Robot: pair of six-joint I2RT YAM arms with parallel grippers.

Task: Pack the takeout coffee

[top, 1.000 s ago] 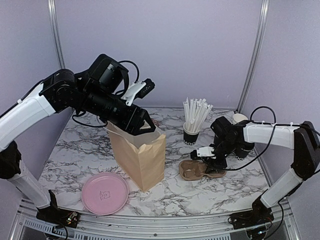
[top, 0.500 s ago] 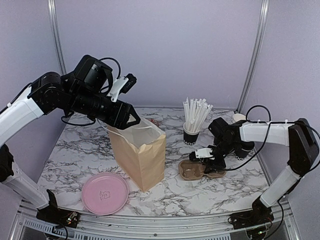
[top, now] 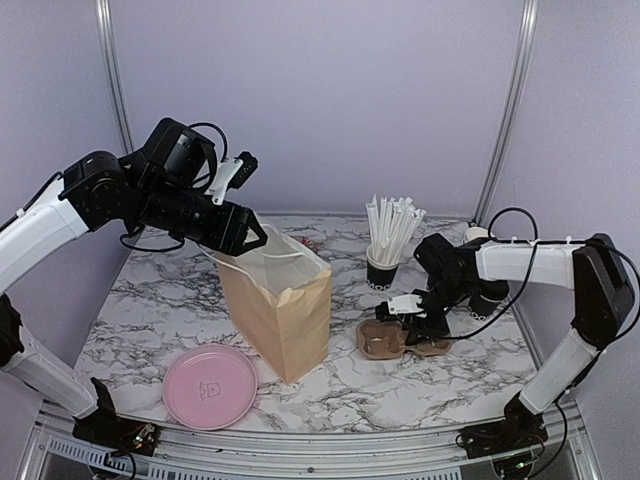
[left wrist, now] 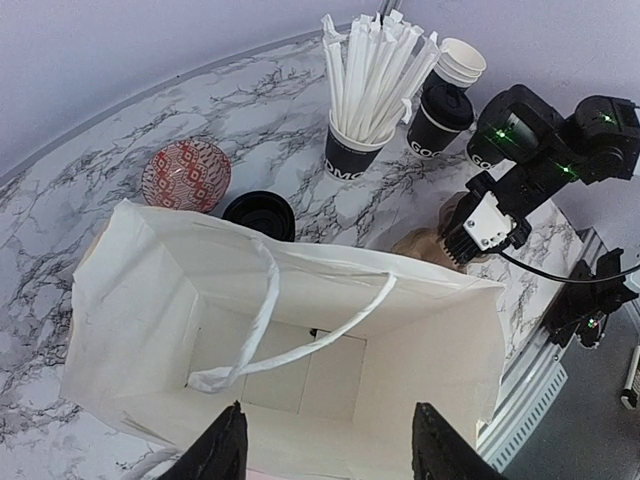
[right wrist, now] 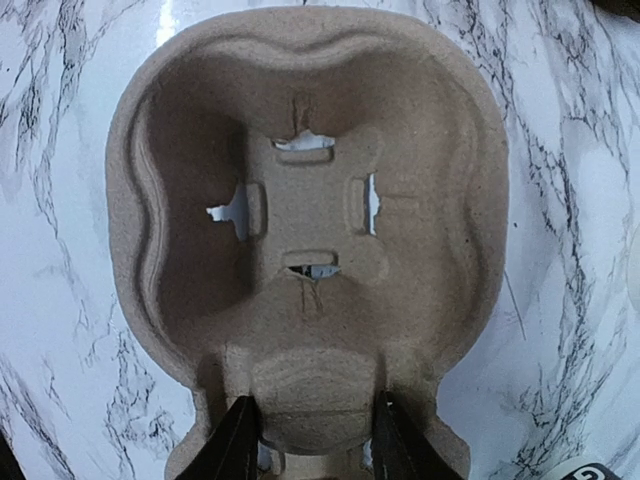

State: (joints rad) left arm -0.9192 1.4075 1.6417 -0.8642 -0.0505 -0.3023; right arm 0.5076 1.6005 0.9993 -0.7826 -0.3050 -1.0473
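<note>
The takeout coffee stands at the back right: one lidded black cup (left wrist: 441, 108) (top: 487, 300) next to another (left wrist: 478, 158) half hidden by my right arm. A third black lid (left wrist: 259, 212) shows behind the paper bag (top: 282, 312). My left gripper (left wrist: 328, 410) (top: 254, 236) hovers open over the bag's mouth; the bag's inside (left wrist: 300, 365) holds nothing. My right gripper (right wrist: 315, 410) (top: 408, 311) reaches down onto the brown pulp carrier (right wrist: 310, 200) (top: 392, 340), its fingers pressed against both sides of the carrier's middle ridge.
A black cup of white straws (top: 385, 262) stands behind the carrier. A stack of white cups (top: 478, 236) sits at the back right corner. A red patterned bowl (left wrist: 187, 175) lies behind the bag, and a pink plate (top: 210, 386) at the front left.
My left arm has drawn back to the left, still over the bag's mouth. The right gripper's jaws have closed in on the carrier's ridge.
</note>
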